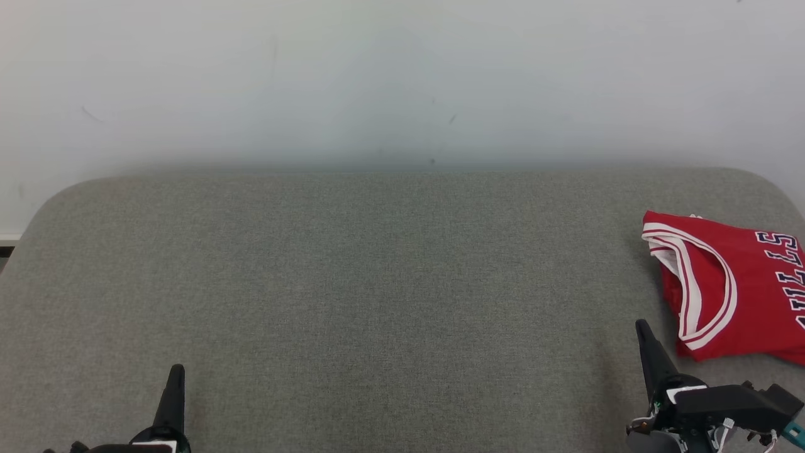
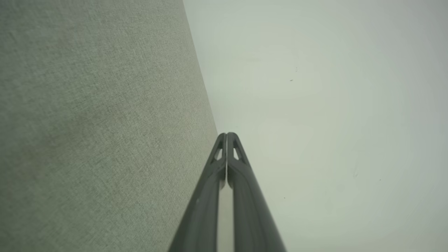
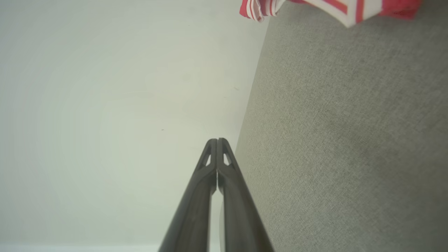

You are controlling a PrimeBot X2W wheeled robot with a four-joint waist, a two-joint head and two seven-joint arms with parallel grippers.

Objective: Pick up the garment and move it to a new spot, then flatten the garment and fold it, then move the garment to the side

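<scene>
Lying partly cut off, red garment

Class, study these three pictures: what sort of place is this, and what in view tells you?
Probably a robot test room set up for folding clothes: a grey fabric-covered table against a bare white wall, with one red jersey lying near its right edge.

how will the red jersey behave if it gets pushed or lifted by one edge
Probably floppy: the jersey lies in soft folded layers, so lifting one edge would likely undo the fold. Pushed, it may bunch rather than slide on the coarse woven table. It looks thin, so likely light.
</scene>
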